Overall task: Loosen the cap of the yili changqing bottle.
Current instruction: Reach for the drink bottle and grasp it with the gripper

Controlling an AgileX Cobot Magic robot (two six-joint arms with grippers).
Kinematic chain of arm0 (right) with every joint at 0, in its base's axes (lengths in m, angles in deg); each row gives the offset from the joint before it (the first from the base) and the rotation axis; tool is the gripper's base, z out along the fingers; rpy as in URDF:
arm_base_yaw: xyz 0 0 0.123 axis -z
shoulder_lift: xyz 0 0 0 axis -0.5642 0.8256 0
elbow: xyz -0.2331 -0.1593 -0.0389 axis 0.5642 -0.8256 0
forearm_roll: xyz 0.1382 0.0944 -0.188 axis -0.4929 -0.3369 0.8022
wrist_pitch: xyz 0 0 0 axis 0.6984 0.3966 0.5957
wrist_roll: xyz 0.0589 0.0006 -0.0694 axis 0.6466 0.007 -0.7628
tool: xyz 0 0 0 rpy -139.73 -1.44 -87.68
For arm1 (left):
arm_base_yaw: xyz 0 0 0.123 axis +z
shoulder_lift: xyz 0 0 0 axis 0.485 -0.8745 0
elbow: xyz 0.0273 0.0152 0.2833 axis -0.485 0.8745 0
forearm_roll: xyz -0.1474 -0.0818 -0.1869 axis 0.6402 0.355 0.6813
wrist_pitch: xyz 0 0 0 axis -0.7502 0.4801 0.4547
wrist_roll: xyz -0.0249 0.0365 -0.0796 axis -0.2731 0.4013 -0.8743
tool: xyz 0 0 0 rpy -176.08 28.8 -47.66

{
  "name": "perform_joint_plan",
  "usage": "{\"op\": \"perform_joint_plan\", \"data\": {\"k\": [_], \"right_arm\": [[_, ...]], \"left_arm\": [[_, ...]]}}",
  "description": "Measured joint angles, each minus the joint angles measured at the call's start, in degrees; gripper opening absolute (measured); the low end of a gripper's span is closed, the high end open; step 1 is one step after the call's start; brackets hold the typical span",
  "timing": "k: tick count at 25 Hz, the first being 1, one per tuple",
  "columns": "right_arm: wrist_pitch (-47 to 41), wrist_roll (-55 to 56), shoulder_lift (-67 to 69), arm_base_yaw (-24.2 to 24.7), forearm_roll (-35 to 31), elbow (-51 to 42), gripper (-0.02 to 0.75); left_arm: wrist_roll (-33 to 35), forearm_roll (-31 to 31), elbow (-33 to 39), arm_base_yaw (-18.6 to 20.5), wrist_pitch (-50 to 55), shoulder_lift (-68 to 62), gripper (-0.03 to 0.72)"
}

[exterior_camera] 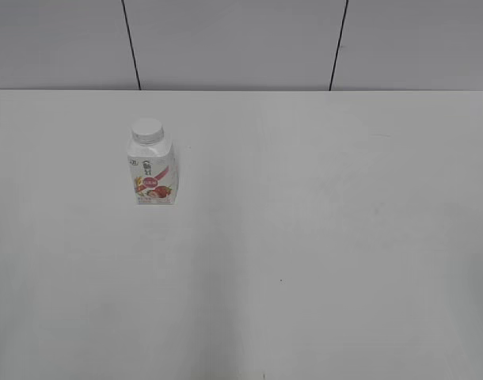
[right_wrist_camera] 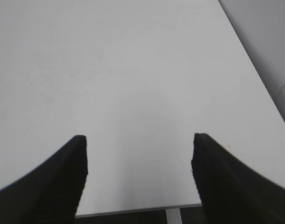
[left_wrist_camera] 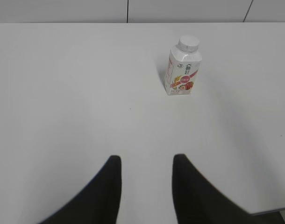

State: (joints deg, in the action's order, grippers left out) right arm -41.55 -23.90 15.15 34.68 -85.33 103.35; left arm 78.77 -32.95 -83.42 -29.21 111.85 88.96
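Observation:
The yili changqing bottle stands upright on the white table, left of the middle in the exterior view. It is white with a pink-red fruit label. Its white cap sits on the neck. In the left wrist view the bottle and cap stand far ahead and to the right of my left gripper, which is open and empty. My right gripper is open and empty over bare table; the bottle is out of its view. Neither gripper shows in the exterior view.
The white table runs back to a grey panelled wall. The right wrist view shows the table's near edge and right edge, with a white leg below.

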Motion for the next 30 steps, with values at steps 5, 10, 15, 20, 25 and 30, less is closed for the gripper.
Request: {"op": "perform_joint_plan", "data": {"k": [5, 10, 15, 20, 25, 30], "right_arm": [[0.0, 0.0, 0.0, 0.0, 0.0, 0.0, 0.552], [0.0, 0.0, 0.0, 0.0, 0.0, 0.0, 0.552], [0.0, 0.0, 0.0, 0.0, 0.0, 0.0, 0.552], [0.0, 0.0, 0.0, 0.0, 0.0, 0.0, 0.552], [0.0, 0.0, 0.0, 0.0, 0.0, 0.0, 0.552], [0.0, 0.0, 0.0, 0.0, 0.0, 0.0, 0.552]], "left_arm": [[0.0, 0.0, 0.0, 0.0, 0.0, 0.0, 0.239], [0.0, 0.0, 0.0, 0.0, 0.0, 0.0, 0.239], [0.0, 0.0, 0.0, 0.0, 0.0, 0.0, 0.239], [0.0, 0.0, 0.0, 0.0, 0.0, 0.0, 0.239], [0.0, 0.0, 0.0, 0.0, 0.0, 0.0, 0.239], [0.0, 0.0, 0.0, 0.0, -0.2, 0.0, 0.239]]}}
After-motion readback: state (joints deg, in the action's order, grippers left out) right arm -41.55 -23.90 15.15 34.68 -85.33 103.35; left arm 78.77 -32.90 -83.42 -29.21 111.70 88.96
